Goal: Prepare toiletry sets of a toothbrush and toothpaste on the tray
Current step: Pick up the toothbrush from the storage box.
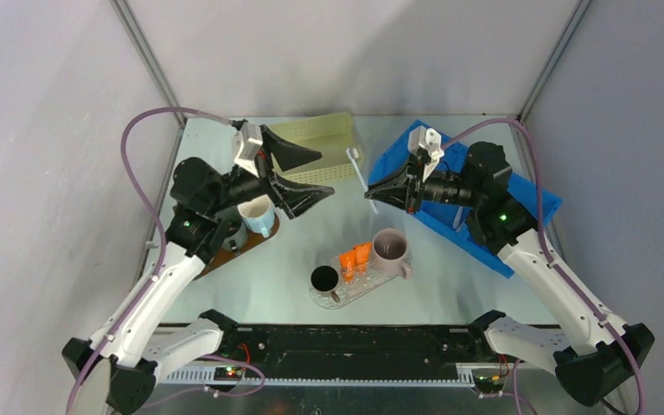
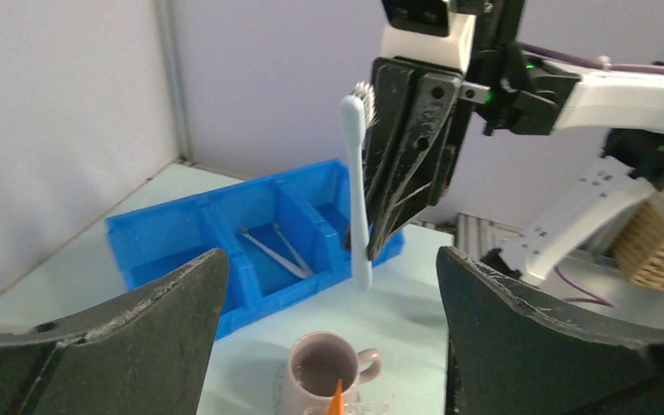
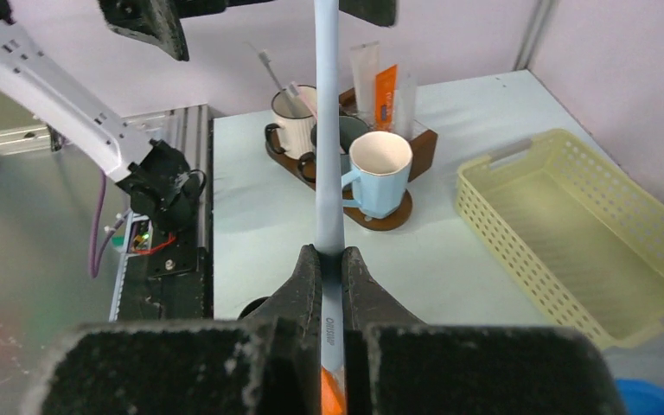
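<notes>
Holding toothbrush (image 1: 359,169) handle: right fingers (image 1: 386,192)

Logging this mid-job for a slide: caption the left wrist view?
Right gripper clamps a pale toothbrush, framed by the open left gripper, blue bin and pink mug beyond.

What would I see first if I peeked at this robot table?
Probably the pale toothbrush pinched in the right hand, held in the air over the table. Facing it, the left hand gapes wide open and empty. Nearer the front, bright orange tubes lie between a black mug and a pink mug.
</notes>
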Action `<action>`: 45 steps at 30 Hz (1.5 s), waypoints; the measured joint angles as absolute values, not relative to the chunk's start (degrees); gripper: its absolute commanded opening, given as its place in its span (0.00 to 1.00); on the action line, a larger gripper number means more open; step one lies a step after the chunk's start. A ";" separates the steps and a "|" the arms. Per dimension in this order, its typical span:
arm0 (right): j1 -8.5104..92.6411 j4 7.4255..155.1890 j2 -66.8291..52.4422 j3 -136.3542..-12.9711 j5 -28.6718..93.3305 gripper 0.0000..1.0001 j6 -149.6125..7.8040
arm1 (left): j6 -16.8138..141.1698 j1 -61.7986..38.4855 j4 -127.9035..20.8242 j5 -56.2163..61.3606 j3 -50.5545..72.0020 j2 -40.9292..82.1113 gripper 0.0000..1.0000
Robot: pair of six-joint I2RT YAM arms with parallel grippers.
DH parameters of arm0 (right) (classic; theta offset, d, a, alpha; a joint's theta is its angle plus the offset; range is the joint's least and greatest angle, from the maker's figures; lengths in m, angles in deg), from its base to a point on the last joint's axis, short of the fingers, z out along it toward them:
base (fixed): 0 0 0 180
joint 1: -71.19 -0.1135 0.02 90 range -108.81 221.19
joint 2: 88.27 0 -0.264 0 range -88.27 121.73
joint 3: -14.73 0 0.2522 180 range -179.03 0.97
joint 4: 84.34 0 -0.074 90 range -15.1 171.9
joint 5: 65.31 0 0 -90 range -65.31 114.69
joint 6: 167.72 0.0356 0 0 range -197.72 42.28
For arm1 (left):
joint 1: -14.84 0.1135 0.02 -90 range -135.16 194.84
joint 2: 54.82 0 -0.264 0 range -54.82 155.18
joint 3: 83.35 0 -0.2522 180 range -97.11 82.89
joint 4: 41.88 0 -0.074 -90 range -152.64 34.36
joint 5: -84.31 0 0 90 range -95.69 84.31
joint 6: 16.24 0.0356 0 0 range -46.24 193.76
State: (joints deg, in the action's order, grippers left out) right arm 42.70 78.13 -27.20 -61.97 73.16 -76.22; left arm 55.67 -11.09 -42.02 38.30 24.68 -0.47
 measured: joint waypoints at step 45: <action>38.09 76.60 -26.56 -61.73 58.99 0.99 -84.26 | 60.35 -18.28 -42.52 10.56 33.66 -9.39 0.00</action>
